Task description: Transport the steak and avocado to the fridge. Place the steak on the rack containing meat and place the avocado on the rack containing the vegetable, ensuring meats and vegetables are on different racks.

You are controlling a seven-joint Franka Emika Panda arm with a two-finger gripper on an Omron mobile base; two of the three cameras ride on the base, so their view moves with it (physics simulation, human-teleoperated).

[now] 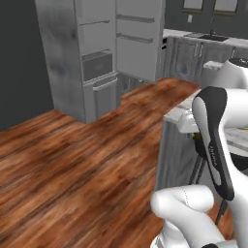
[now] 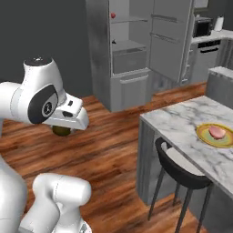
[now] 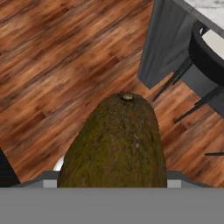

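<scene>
So the pincer [image 2: 62,129] is clamped on the avocado [image 3: 116,144], well short of the fridge [image 2: 125,50]. Steak [image 2: 217,132] sits on its plate [image 2: 202,134] on the counter. Worry: a jolt while driving could shake the round avocado loose.

No text, label, brand, number or sign can be read anywhere; faint marks on the robot arm [image 1: 214,154] are illegible.

Avocado [image 3: 116,144]: lower end cut off at the hand view's bottom, finger tips showing on either side of it; in the right base view only a sliver shows under the white hand. Steak [image 2: 217,132] small, surface detail unreadable. Small red item [image 2: 113,15] in fridge [image 2: 132,50] too tiny to identify.
</scene>
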